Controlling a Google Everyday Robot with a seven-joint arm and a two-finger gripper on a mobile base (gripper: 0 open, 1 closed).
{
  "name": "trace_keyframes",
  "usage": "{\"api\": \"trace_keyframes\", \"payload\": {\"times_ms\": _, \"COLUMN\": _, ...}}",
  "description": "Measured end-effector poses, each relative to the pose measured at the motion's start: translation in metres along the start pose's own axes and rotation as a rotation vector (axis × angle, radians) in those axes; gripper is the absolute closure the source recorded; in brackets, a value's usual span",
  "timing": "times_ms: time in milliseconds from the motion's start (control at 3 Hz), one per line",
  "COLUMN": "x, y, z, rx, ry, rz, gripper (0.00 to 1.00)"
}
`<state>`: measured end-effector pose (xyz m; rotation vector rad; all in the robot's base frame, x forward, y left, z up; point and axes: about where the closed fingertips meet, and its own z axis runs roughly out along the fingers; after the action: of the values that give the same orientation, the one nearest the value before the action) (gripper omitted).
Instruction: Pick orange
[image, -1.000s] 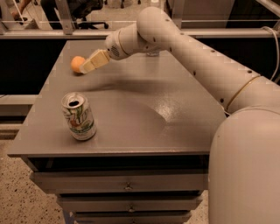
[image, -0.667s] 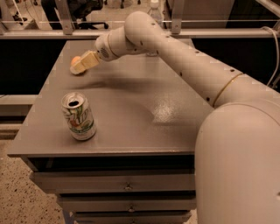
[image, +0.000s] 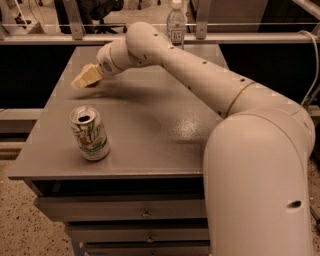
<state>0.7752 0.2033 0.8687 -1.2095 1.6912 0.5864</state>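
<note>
My gripper hangs low over the far left part of the grey table, at the end of the white arm that reaches in from the right. The orange does not show in the camera view; the gripper covers the spot where it lay. I cannot tell whether the gripper touches it.
A green-and-white soda can stands upright, opened, near the table's front left edge. A clear water bottle stands at the back in front of a metal rail. Drawers sit under the tabletop.
The gripper has moved left and down onto the orange's place. The orange showed beside the gripper a second ago and is now covered. The can has not moved.
</note>
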Motion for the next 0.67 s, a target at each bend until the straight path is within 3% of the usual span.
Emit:
{"api": "trace_keyframes", "payload": {"times_ms": 333, "x": 0.0085, "y": 0.0028, "z": 0.0072, "rx": 0.005, "ry": 0.006, "rz": 0.012, "gripper": 0.17}}
{"api": "trace_keyframes", "payload": {"times_ms": 667, "x": 0.0157, "y": 0.0055, "z": 0.0102, "rx": 0.008, "ry": 0.008, "rz": 0.021, "gripper": 0.41}}
